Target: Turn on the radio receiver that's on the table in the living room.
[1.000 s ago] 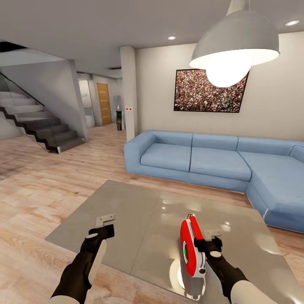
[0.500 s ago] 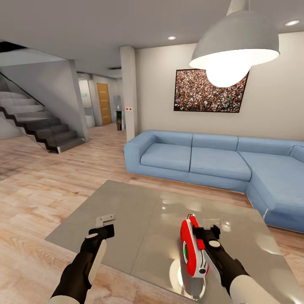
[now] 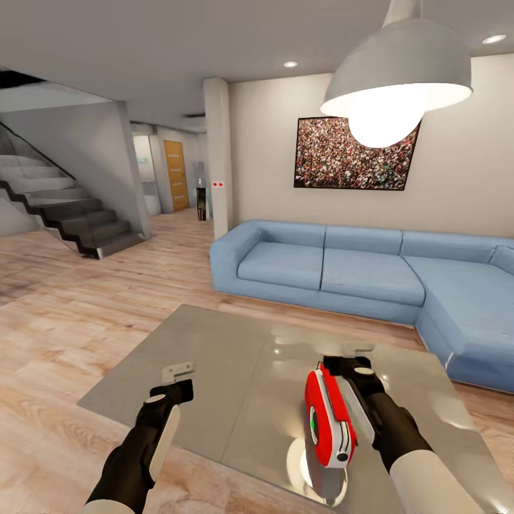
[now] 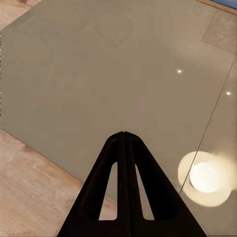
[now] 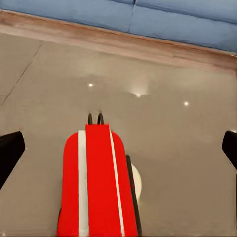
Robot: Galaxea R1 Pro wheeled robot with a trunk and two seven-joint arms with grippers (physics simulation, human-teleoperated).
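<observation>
The red radio receiver (image 3: 327, 417) with white trim stands on its narrow edge near the front of the glossy grey table (image 3: 214, 357). My right gripper (image 3: 348, 365) is open, over the radio's far upper end and on its right side. In the right wrist view the radio (image 5: 98, 182) lies between my two spread fingertips (image 5: 10, 148), with its thin handle pointing away from the camera. My left gripper (image 3: 178, 389) hovers over the table's front left part, well apart from the radio. Its fingers (image 4: 123, 136) are pressed together and hold nothing.
A blue L-shaped sofa (image 3: 357, 271) runs behind the table and down its right side. A grey dome pendant lamp (image 3: 396, 78) hangs overhead, mirrored as a bright spot in the tabletop (image 4: 205, 177). Stairs (image 3: 64, 207) rise at the far left beyond wood floor (image 3: 86, 307).
My right arm has moved forward along the radio, carrying the gripper from its near lower side to its far upper end. The radio and the left arm have stayed put.
</observation>
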